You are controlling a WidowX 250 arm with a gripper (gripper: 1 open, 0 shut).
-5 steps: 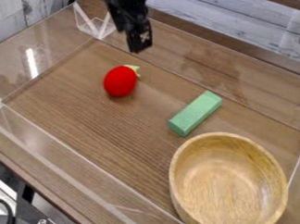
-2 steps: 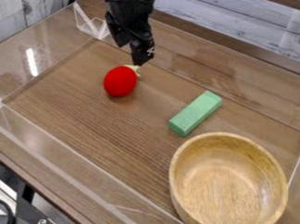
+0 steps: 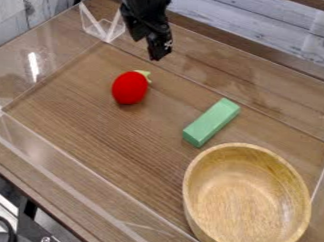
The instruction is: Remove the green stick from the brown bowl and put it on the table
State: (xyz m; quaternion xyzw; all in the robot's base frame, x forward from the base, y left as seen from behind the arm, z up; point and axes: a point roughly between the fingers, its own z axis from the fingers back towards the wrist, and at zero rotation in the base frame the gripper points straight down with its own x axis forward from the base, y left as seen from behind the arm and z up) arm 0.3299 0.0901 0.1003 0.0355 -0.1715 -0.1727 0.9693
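Green stick, a flat matte bar, lies on the table

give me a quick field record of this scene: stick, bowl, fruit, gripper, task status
stick: green stick lies flat on the table, outside the bowl
bowl: brown bowl at the near right corner, empty, upright
fruit: red fruit on the table, left of the stick
gripper: gripper open, holding nothing, above and behind the fruit
walls: clear walls round the table edges
task status: stick already out of the bowl
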